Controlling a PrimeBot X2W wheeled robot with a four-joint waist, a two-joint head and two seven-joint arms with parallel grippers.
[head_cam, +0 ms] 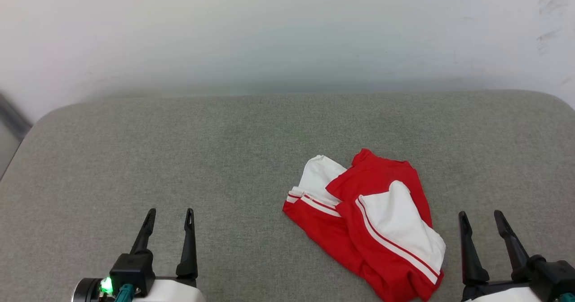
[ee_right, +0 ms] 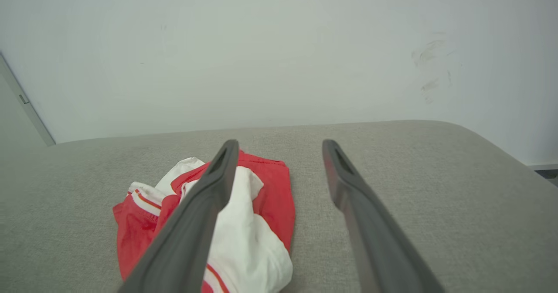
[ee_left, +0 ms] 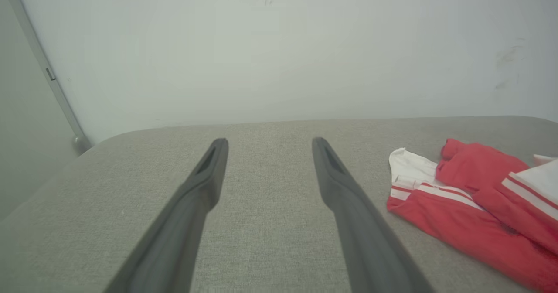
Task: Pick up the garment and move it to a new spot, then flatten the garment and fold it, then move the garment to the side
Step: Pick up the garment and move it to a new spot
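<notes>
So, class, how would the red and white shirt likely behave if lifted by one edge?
The garment lies crumpled in overlapping folds, so probably floppy: it would drape when lifted. It looks thin, so likely light. Pushed across the textured cushion, it may bunch rather than slide.

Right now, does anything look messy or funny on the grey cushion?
Yes: the red and white shirt lies bunched in a heap right of the middle, a white sleeve flopped over its body instead of spread flat. The wall has dark scuff marks at upper right.
</notes>
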